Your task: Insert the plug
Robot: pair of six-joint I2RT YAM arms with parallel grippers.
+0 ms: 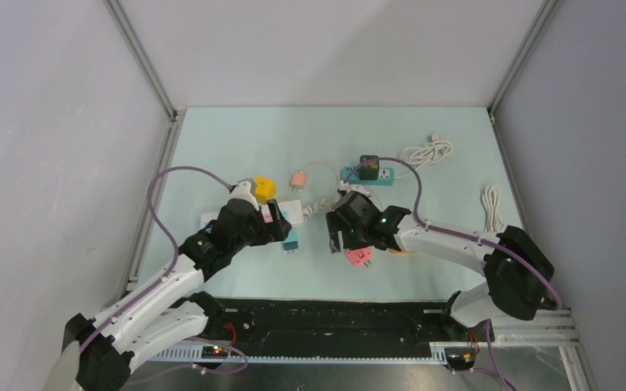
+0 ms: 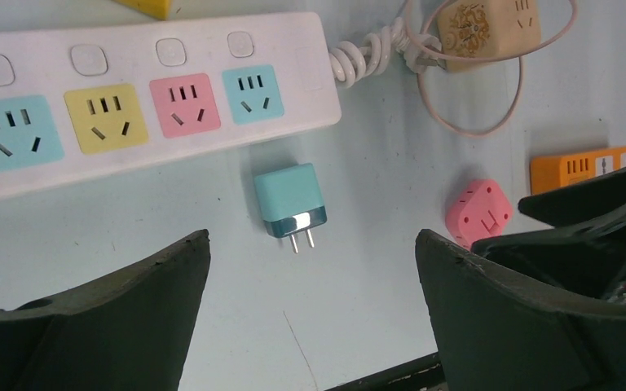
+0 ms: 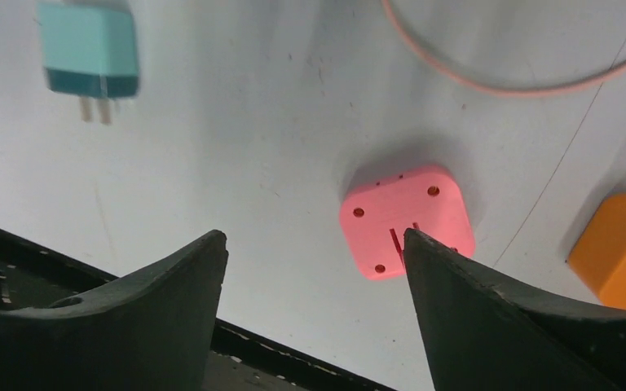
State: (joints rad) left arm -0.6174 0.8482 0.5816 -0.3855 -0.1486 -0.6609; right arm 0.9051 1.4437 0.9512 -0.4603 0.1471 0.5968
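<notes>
Top external view: on the pale blue table (image 1: 236, 138) the left hand (image 1: 284, 228) hangs over the right end of the white power strip (image 1: 295, 210), with the teal plug (image 1: 291, 242) lying loose on the table just beside the strip's near edge. The right hand (image 1: 336, 239) hangs near the middle of the table, and the pink plug (image 1: 359, 257) lies at its near side. A teal power strip (image 1: 385, 176) further back carries a dark adapter (image 1: 368, 167) seated in it. A yellow block (image 1: 266, 189) sits behind the white strip, a beige plug (image 1: 298, 179) with a thin cord lies between the two strips, an orange piece (image 1: 405, 251) shows under the right forearm, and two white cable coils (image 1: 429, 151) lie at the far right. Left wrist view: the strip presents four coloured sockets (image 2: 103, 118) in a row (teal, yellow, pink, teal), all with slots showing. The teal plug lies flat just below the rightmost socket, apart from the strip, prongs (image 2: 302, 239) pointing toward the camera. The left hand's fingers (image 2: 98, 326) stand spread wide, one on either side of the plug and touching nothing. The pink plug and the orange piece lie to the right, partly screened by the right hand. Right wrist view: the right hand is spread, pinching nothing. The pink plug lies flat with its screw face up, and its lower right corner is covered by the right finger (image 3: 522, 326); whether they touch cannot be told. The teal plug lies at upper left, the orange piece at the right edge.
</notes>
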